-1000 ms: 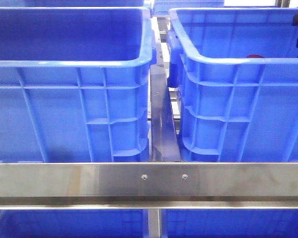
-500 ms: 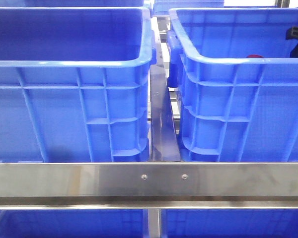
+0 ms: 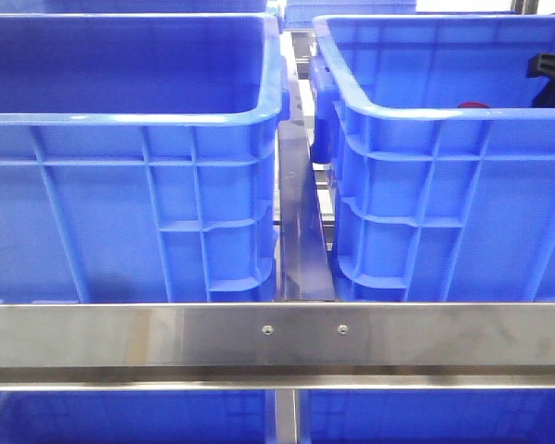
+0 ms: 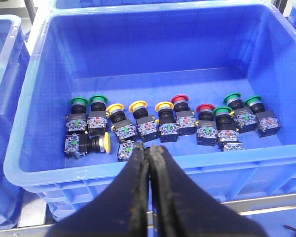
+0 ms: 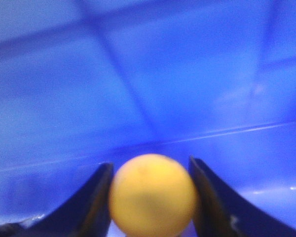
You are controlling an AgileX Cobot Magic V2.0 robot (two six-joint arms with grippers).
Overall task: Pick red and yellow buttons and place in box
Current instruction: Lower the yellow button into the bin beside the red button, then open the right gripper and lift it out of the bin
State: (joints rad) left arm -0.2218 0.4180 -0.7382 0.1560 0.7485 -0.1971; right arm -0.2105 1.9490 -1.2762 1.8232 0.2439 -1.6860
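A yellow button point(image 5: 152, 193) with a round cap sits between the fingers of my right gripper point(image 5: 150, 163), which is shut on it, blurred against a blue ribbed wall. In the front view, a black part of the right arm point(image 3: 549, 70) shows inside the box point(image 3: 425, 120), the lighter blue crate on the right. A red button point(image 3: 474, 104) peeks over its near rim. My left gripper point(image 4: 149, 148) is shut and empty above the near rim of a crate point(image 4: 34, 103). That crate holds several yellow buttons point(image 4: 137, 104) and red buttons point(image 4: 179, 99).
Green buttons point(image 4: 77, 101) stand among the others at both ends of the row. A darker blue crate point(image 3: 129, 120) stands left of the box, with a steel strip point(image 3: 301, 231) between them. A steel rail point(image 3: 277, 338) crosses in front, with more blue crates below.
The black part of the right arm inside the box has shifted a little to the left. The red button and both crates have stayed put.
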